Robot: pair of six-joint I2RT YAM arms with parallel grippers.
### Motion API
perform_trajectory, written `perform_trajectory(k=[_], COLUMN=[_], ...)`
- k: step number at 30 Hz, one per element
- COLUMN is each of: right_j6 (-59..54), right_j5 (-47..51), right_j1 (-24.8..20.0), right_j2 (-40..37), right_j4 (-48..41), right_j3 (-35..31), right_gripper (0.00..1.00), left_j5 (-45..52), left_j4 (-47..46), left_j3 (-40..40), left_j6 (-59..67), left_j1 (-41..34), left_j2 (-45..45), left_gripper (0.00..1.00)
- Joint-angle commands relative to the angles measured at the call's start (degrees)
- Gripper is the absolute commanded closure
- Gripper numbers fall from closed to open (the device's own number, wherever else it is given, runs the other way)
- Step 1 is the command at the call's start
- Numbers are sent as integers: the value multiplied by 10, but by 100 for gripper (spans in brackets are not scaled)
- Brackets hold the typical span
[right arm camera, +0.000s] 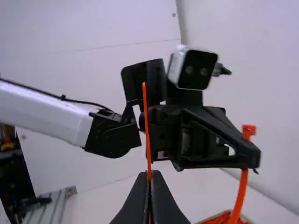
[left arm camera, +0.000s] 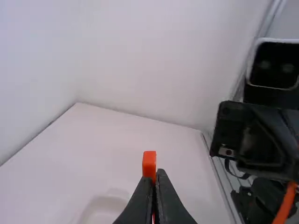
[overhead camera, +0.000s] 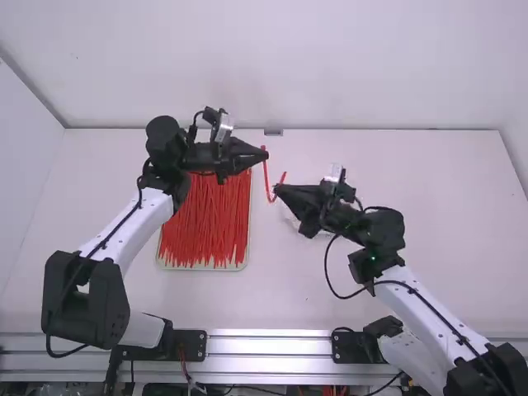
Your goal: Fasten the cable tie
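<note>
Between the tips of the two grippers hangs one red cable tie (overhead camera: 266,177), held at both ends. Its square head (left arm camera: 149,161) sticks out just past the tips of the left gripper (left arm camera: 152,181). From there the strap drops and bends back up at the right gripper (right arm camera: 150,175). The thin tail (right arm camera: 145,121) stands out beyond that gripper's fingers. The two gripper tips are near each other but apart, with the bent strap between them.

Counted, there are two grippers, one tie in the grip and one pile of ties (overhead camera: 206,221). The pile is too dense to count and lies on one pale tray (overhead camera: 244,266), under the left gripper's body and forearm and off to one side of the right gripper.

The left gripper is pinched tight on the strap just below the head, with no gap between its fingers. The right gripper is pinched equally tight on the tail and touches nothing else.
</note>
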Motion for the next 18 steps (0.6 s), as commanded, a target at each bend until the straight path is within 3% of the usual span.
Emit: perform_trajectory(k=[1, 18], right_j6=[61, 149], right_j5=[19, -3], right_j1=[0, 45], right_j2=[-3, -4], right_j4=[-12, -108], right_j3=[18, 18], right_gripper=[100, 100], left_j5=[26, 26], left_j4=[-12, -86], left_j3=[5, 5], left_j6=[65, 100], left_j1=[-7, -7], left_j2=[0, 0], left_gripper=[98, 98])
